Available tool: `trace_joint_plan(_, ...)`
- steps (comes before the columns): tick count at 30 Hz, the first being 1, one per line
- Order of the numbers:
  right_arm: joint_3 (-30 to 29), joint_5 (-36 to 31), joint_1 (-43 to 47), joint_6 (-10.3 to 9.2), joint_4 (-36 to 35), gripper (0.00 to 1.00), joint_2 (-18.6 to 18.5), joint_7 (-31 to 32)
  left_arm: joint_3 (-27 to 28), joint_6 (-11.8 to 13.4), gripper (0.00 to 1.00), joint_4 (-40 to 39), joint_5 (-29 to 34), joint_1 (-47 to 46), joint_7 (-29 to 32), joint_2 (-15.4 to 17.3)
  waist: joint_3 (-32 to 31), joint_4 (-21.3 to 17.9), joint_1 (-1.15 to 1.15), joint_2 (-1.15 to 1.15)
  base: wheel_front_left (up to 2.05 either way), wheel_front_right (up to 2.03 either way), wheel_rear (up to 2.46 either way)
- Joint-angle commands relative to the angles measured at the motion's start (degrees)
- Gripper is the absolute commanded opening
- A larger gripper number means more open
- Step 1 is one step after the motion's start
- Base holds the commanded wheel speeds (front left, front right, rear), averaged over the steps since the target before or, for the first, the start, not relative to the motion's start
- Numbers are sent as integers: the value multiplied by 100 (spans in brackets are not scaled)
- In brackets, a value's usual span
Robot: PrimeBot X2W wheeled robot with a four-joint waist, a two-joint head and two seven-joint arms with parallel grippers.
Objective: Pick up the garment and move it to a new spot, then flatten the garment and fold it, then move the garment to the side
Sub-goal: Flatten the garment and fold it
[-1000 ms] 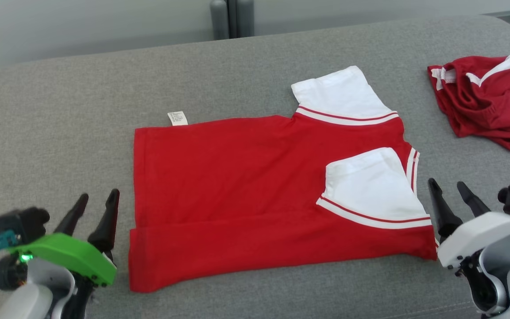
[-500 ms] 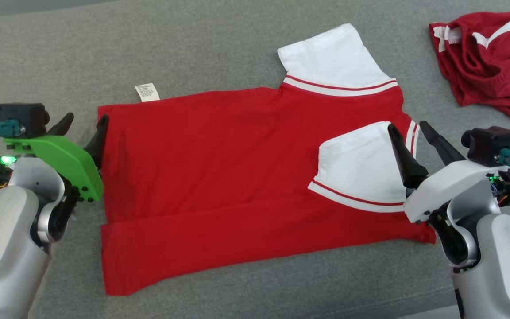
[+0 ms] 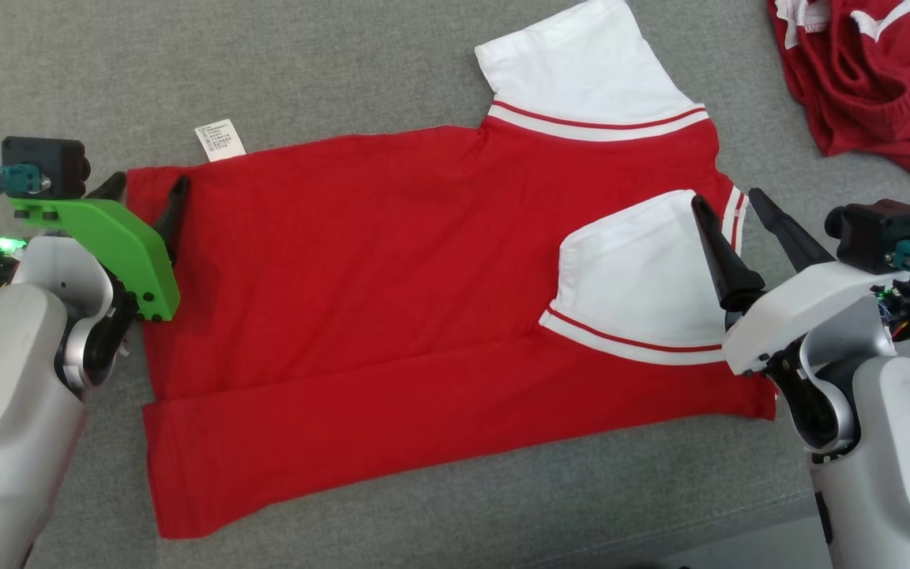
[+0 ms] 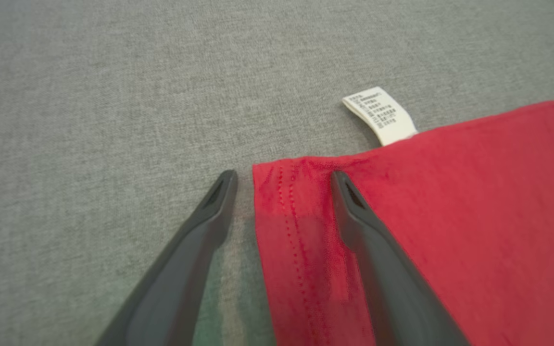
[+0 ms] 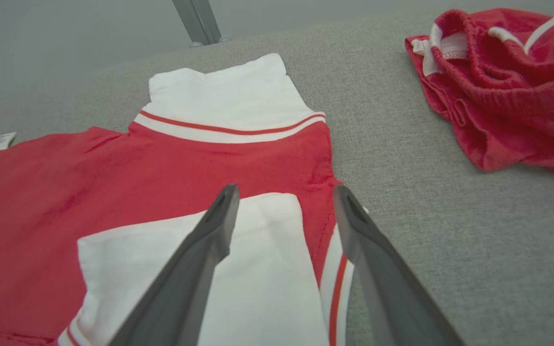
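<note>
Red: one flat shirt (image 3: 392,261), one crumpled heap (image 3: 874,87); left tool (image 3: 150,183), right tool (image 3: 725,196), both wide open, empty.

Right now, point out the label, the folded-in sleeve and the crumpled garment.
label (image 4: 380,115), left wrist view, middle of the white tag.
folded-in sleeve (image 3: 629,273), head view, on its white panel.
crumpled garment (image 5: 508,96), right wrist view, its red middle.

A red shirt (image 3: 392,276) lies flat on the grey cushion (image 3: 305,71), one white sleeve folded over it. The left gripper (image 3: 148,183), fingers apart, is at its far left corner. The right gripper (image 3: 726,199), also spread, is over the folded sleeve. Another red garment (image 3: 874,87) lies well apart.
</note>
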Motion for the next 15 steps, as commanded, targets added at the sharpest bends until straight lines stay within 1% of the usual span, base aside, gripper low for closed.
trace_joint_plan(1,12,11,-82,-6,-4,100,-47,17,-58,-38,100,77,47,-38,42,-42,18,10,0,0,0,0,0)
trace_joint_plan(2,18,5,-126,-6,-10,100,-73,17,-71,-59,100,95,49,-61,33,-55,29,18,0,0,0,0,0)
trace_joint_plan(3,25,-7,-164,-6,-16,100,-95,22,-73,-65,93,103,49,-79,15,-65,38,26,0,0,0,0,0)
trace_joint_plan(4,36,-22,-211,-6,-25,100,-118,32,-68,-60,55,112,60,-110,-20,-74,51,38,0,0,0,0,0)
trace_joint_plan(5,46,-30,-251,-6,-33,100,-134,44,-62,-51,47,117,61,-135,-53,-83,62,49,0,0,0,0,0)
trace_joint_plan(6,61,-43,-302,-6,-37,100,-162,61,-57,-46,35,131,61,-167,-73,-92,77,63,0,0,0,0,0)
trace_joint_plan(7,79,-48,-351,-6,-37,100,-183,74,-63,-51,28,143,62,-184,-78,-103,89,76,0,0,0,0,0)
trace_joint_plan(8,103,-57,-410,-6,-37,100,-204,84,-73,-64,11,158,65,-199,-83,-114,104,90,0,0,0,0,0)
trace_joint_plan(9,132,-68,-466,-6,-40,100,-232,102,-81,-74,2,172,65,-213,-87,-125,119,104,0,0,0,0,0)
trace_joint_plan(10,162,-74,-538,-6,-36,100,-267,130,-90,-76,0,186,63,-233,-95,-138,135,119,0,0,0,0,0)
trace_joint_plan(15,202,-175,-1035,-6,82,100,-449,232,-88,-122,0,115,91,-340,-286,-194,195,240,0,0,0,0,0)
